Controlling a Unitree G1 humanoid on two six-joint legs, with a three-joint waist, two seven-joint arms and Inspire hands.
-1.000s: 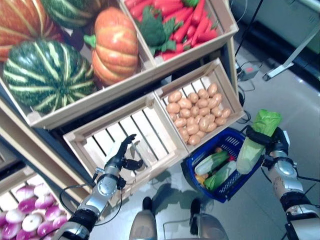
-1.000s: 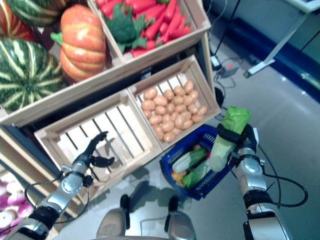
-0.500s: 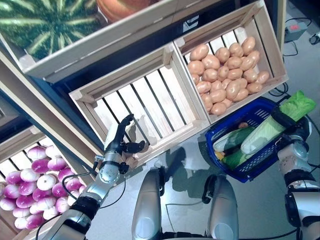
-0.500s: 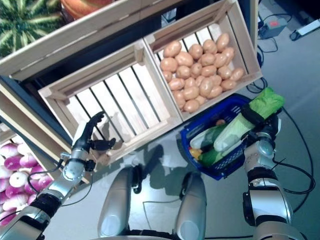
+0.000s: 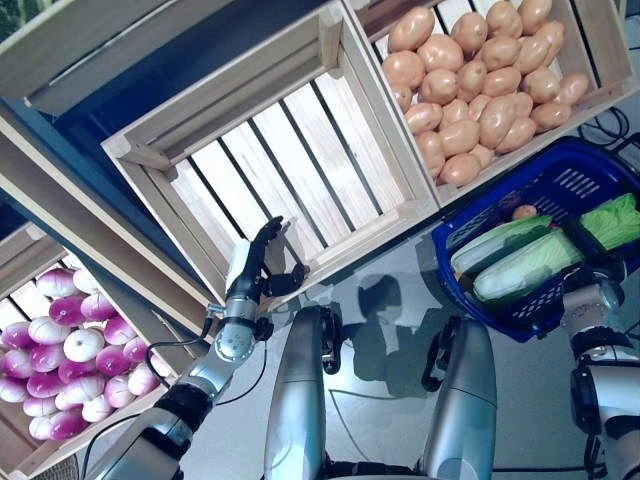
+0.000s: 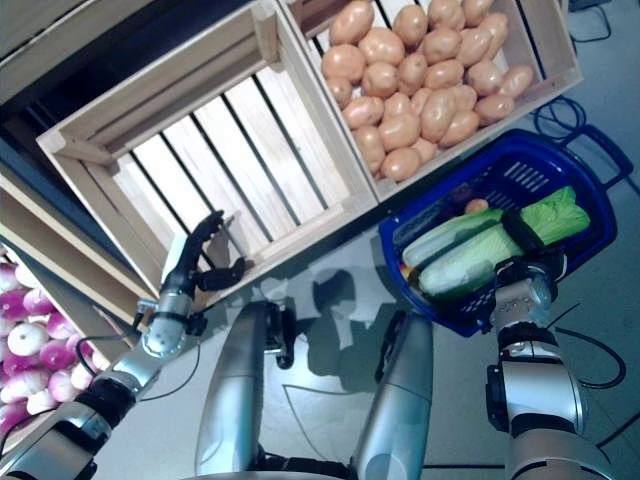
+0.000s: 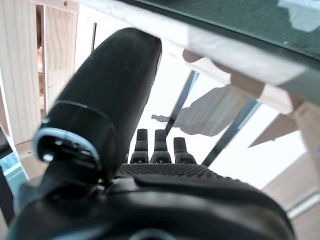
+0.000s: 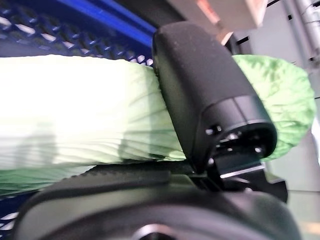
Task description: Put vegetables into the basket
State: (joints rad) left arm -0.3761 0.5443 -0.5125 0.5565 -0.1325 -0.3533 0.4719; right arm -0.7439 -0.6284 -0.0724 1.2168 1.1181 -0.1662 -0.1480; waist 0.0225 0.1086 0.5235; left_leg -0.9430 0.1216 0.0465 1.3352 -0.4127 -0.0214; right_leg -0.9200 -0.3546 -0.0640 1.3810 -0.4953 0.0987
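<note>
You're in a produce shop setup, or a mock-up of one. Slanted wooden display crates on a stand: one full of potatoes (image 5: pixel 478 92), an empty slatted crate (image 5: pixel 290 165) beside it, a lower bin of purple-white onions (image 5: pixel 60 350). A blue plastic shopping basket (image 5: pixel 590 190) with vegetables in it sits on the smooth grey floor (image 6: pixel 300 400) just below the potato crate.

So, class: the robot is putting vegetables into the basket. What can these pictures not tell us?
- Whether the cabbage already rests in the blue basket: eye views show it lying across it, with the right hand clamped round it.
- Items beneath the cabbage: mostly covered.
- The potato crate and the crate of purple-and-white bulbs: cut off by the edges.
- The left hand holds nothing.
</note>
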